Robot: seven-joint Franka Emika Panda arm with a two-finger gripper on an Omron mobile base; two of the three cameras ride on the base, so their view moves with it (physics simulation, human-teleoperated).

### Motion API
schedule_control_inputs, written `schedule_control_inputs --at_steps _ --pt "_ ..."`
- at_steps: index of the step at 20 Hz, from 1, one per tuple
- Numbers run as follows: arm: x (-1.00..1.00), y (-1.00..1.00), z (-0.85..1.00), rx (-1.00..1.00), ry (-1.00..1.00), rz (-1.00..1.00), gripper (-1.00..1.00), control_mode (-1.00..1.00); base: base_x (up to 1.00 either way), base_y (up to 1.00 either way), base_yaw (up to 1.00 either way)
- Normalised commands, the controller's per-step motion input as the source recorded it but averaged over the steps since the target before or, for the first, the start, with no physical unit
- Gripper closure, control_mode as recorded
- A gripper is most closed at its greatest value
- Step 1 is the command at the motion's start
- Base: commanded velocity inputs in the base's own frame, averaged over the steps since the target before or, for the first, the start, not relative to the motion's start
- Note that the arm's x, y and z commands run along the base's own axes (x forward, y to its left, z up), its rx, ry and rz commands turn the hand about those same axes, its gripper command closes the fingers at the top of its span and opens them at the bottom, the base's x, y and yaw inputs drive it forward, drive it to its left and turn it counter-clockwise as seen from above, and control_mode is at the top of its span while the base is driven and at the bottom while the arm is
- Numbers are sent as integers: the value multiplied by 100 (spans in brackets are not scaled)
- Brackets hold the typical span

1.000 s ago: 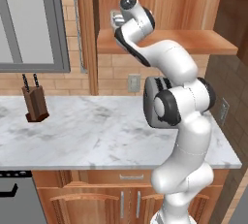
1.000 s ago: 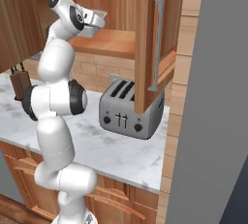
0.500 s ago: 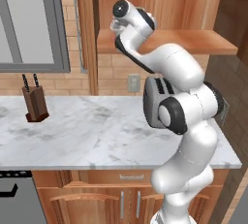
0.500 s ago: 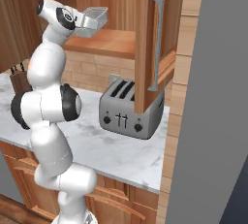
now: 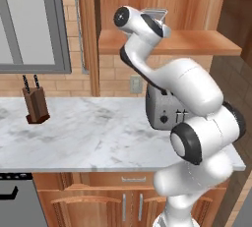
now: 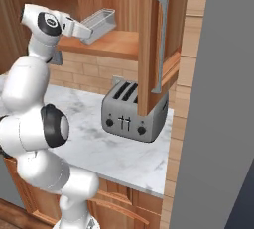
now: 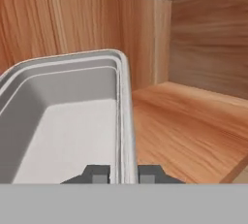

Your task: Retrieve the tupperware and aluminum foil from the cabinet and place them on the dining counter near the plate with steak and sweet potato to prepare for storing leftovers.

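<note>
Item: tupperware (image 6: 99,22), grey-white tub, we log it tilted, lifted above front edge of cabinet (image 6: 119,42) shelf. Gripper (image 7: 124,173) clamped on tub's rim wall, one finger each side. Toaster (image 6: 133,114) on marble worktop (image 5: 88,132) below; knife block (image 5: 35,104) near worktop's left end.

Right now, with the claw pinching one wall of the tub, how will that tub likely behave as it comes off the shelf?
The tub looks empty and thin-walled, so probably light. The claw grips one side wall only, and the tub already sits tilted above the shelf, so it may pivot or sag. Its smooth plastic could slip.
</note>
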Motion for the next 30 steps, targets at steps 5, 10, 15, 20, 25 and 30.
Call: schedule_control_inputs --at_steps 5,10,15,20,25,30 --pt "-100 -64 29 12 0 -9 100 -100 0 0 0" --pt "-100 -11 2 9 0 1 100 -100 0 0 0" --pt "-100 9 -1 2 0 6 100 -100 0 0 0" --pt "-100 6 -17 9 3 3 100 -100 0 0 0" --pt "-100 0 -79 18 14 14 100 -100 0 0 0" --pt "-100 -6 -84 27 29 19 100 -100 0 0 0"
